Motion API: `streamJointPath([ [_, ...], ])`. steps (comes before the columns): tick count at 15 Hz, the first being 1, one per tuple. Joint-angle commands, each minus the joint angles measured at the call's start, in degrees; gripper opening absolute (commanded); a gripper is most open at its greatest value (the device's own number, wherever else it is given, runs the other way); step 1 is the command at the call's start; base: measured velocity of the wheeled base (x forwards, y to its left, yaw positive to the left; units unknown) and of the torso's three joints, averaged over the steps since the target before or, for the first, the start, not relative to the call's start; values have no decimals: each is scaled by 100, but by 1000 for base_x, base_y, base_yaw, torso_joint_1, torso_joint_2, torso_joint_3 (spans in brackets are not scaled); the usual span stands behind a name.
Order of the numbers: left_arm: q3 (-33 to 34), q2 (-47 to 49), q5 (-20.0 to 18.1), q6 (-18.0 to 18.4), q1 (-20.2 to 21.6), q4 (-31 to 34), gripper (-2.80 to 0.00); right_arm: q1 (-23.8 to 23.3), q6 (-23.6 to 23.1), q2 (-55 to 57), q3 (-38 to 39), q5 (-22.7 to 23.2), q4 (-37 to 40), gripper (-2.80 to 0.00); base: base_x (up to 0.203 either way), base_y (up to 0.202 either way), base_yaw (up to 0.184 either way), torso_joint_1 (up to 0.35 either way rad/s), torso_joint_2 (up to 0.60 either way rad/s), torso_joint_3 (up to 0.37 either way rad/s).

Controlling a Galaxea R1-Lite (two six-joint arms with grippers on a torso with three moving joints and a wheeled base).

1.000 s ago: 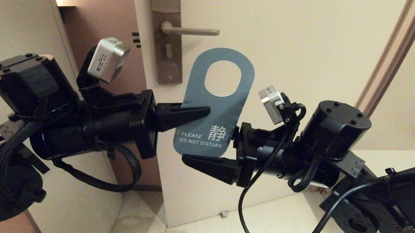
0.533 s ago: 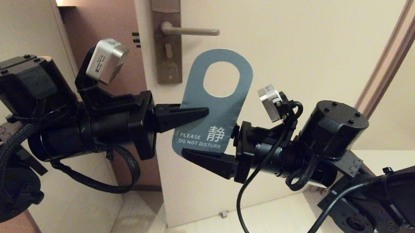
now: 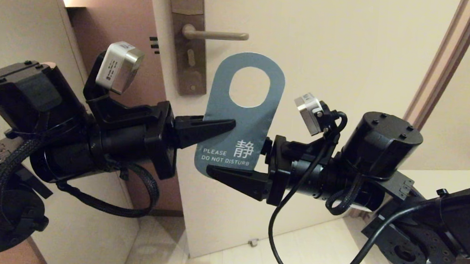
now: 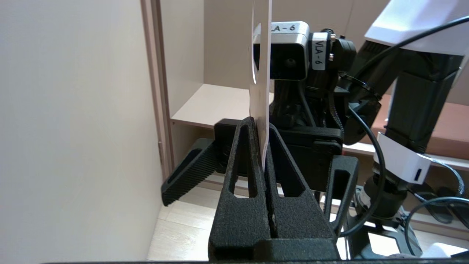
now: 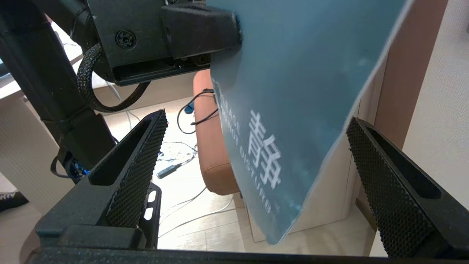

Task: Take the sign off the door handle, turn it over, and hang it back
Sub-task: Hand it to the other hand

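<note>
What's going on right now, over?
Left gripper shut on the sign, blue side facing us. Right gripper open, fingers either side of its lower end. Door handle bare, nothing blocking it.

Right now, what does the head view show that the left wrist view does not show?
Only the head view shows the door handle, bare, and the sign's blue-grey face reading PLEASE DO NOT DISTURB. Only the left wrist view shows the sign edge-on, pinched between the shut fingers of the left gripper. Both show the left gripper holding the sign, with the open right gripper at its lower part, one finger on each side.
</note>
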Motion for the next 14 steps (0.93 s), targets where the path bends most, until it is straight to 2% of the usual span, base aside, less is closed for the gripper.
streamJointPath([
  [1, -15, 2, 5, -8, 11, -35, -280, 3, 4, -12, 8, 23, -39, -141, 0, 0, 0, 0, 0, 0],
  [2, -24, 2, 7, -16, 3, -35, -280, 3, 4, -16, 12, 23, -39, -280, 0, 0, 0, 0, 0, 0],
  [8, -51, 10, -2, -34, -19, -35, -280, 3, 1, 15, 17, 31, -39, -280, 0, 0, 0, 0, 0, 0],
  [14, -33, 63, 6, -17, -252, -26, -280, 3, 1, 6, 34, 31, -39, -280, 0, 0, 0, 0, 0, 0],
])
